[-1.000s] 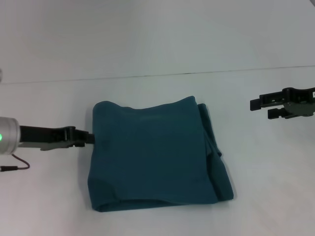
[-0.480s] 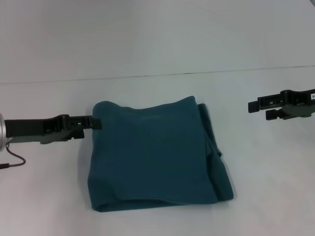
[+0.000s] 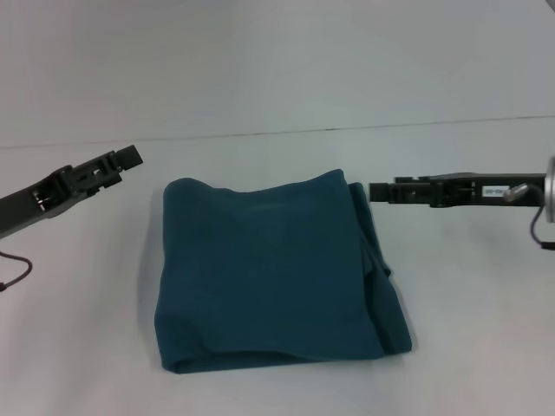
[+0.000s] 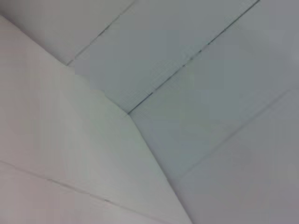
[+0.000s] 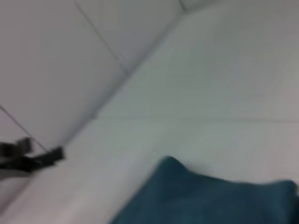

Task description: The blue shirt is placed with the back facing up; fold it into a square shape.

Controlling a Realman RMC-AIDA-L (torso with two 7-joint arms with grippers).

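Head view: the shirt (image 3: 273,273) lies folded into a rough square on the white table (image 3: 486,347), about centre, plain side up. Its edges are fairly even on the near and left sides. Along the right side extra layers stick out as a narrow band, running from the far right corner down to the near right corner. A few soft creases cross the top layer.

The left gripper (image 3: 128,157) hangs off the shirt's far left corner, apart from the cloth, with the arm slanting in from the left edge. Its tip points mostly right, slightly toward the far side of the table. I cannot tell whether its jaws are parted or closed; only one dark block shows at the tip. A thin cable (image 3: 13,269) loops under the arm near the left edge.

The right gripper (image 3: 378,191) reaches in level from the right, its tip just beside the shirt's far right corner. Touching or a hair apart: cannot tell. Seen edge-on, so the jaw state cannot be told here either.

Right wrist view: a shirt corner fills the lower part, with the left gripper small and blurred beyond it.

Left wrist view: only pale wall panels and seams.
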